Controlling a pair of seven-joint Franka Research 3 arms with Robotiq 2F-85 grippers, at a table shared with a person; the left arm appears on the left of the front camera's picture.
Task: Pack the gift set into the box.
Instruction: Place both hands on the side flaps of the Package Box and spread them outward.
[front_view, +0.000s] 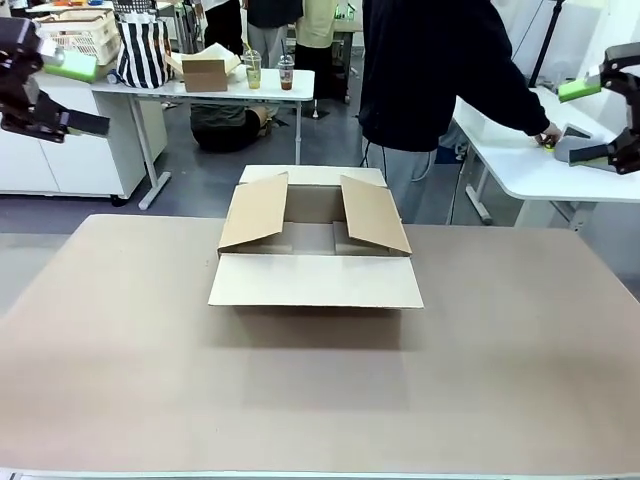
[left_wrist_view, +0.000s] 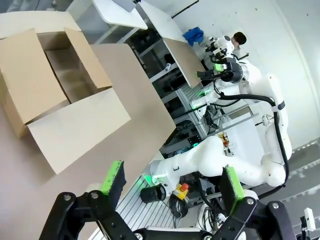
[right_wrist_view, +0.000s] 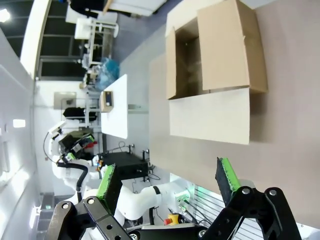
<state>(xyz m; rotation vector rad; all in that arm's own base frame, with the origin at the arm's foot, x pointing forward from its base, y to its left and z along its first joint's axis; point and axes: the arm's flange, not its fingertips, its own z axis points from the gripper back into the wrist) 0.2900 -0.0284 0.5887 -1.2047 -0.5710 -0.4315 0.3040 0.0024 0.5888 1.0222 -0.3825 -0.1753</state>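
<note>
The box (front_view: 315, 282) sits toward the middle of the table's (front_view: 120, 350) far edge, flaps spread, long axis running side to side. My left gripper (front_view: 78, 95) and right gripper (front_view: 583, 122) hang raised off either side, jaws wide apart and empty, about equally far from it.

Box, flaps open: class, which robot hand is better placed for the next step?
Probably right: the right hand hangs open beside the person's hand on the side table; the left hand hangs at the opposite side.
</note>
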